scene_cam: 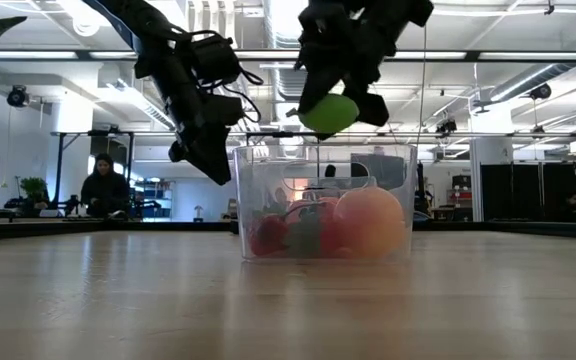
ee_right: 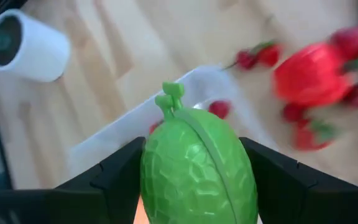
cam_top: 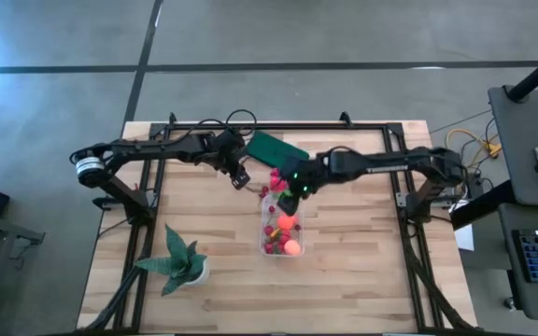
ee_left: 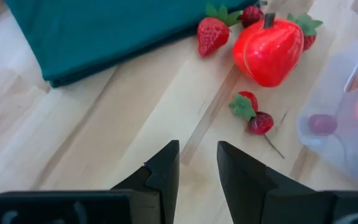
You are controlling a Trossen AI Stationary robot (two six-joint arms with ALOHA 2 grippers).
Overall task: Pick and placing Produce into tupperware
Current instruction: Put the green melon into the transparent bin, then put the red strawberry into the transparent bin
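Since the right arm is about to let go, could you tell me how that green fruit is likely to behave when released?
The green fruit looks hard and moulded, with a seam and pebbled skin, so it probably keeps its shape in the right tool. Its rounded form suggests it may roll or bounce once dropped. The tupperware below already holds produce, so it could settle unevenly on top.

my pale wooden desk (cam_top: pixel 344 280) stands on a grey concrete floor (cam_top: pixel 297 33). beyond its far edge, long ceiling lights (scene_cam: pixel 528 57) and a seated person (scene_cam: pixel 105 187) at left.
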